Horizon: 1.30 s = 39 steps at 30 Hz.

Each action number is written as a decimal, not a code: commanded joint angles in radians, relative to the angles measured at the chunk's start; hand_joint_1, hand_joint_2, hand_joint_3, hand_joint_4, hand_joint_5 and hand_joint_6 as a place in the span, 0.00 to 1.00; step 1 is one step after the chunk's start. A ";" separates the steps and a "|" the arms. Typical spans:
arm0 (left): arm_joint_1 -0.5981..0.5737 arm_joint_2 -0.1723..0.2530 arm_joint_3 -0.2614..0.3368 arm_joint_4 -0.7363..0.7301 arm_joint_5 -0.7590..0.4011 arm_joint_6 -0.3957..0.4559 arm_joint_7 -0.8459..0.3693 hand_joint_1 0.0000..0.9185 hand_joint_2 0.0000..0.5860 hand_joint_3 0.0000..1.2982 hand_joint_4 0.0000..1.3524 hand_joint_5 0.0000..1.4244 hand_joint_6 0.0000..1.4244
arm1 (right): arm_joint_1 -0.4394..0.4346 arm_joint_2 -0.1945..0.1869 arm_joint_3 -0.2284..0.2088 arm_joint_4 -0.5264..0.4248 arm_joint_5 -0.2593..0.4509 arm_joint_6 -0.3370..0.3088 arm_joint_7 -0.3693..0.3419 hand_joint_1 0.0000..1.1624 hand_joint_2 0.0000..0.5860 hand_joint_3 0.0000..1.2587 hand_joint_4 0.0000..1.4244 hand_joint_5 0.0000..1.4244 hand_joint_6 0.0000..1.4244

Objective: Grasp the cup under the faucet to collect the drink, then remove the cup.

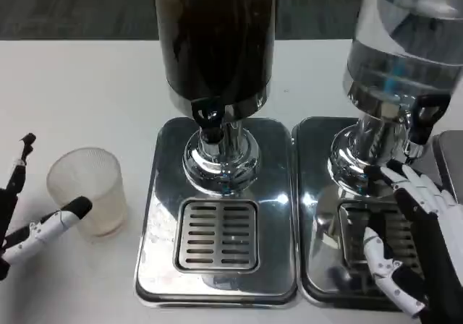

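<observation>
While the cup (85, 190) stood on the white counter (87, 85) to the left of the dark drink dispenser (215, 42), well short of its faucet (210, 118), the task was only at its first step: getting a grip on the cup. The left hand (29, 208) sat at the near left edge, its fingers spread, one fingertip (78, 208) at or touching the cup's near side and another raised just left of the cup; it held nothing yet. The right hand (416, 248) hovered over the drip tray (322, 215) of the clear water dispenser (405, 42) on the right, its fingers apart and empty, near that dispenser's chrome base. The grille (217, 235) under the dark dispenser's faucet lay bare. By my reading, the next move called for the left hand to wrap around the cup from both sides, firmly enough not to tip the light, frosted plastic, then carry it right onto the grille beneath the faucet. The lever on the faucet would then need pressing, most likely by the right hand, which was closer to the wrong dispenser and would have to shift left.
</observation>
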 commanded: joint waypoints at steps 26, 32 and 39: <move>-0.109 0.045 -0.091 0.148 0.064 -0.034 0.063 0.19 0.05 0.00 0.00 0.10 0.13 | 0.004 -0.011 -0.007 -0.002 0.018 -0.001 -0.015 0.36 1.00 0.17 0.06 0.05 0.03; -0.137 0.048 -0.103 0.180 0.068 -0.037 0.066 0.19 0.06 0.00 0.00 0.11 0.14 | -0.001 -0.012 -0.007 0.004 0.020 -0.002 -0.016 0.36 1.00 0.17 0.06 0.05 0.04; -0.168 0.053 -0.127 0.218 0.074 -0.045 0.071 0.19 0.06 0.00 0.00 0.11 0.14 | -0.005 -0.013 -0.006 0.009 0.023 -0.001 -0.014 0.36 1.00 0.17 0.06 0.05 0.04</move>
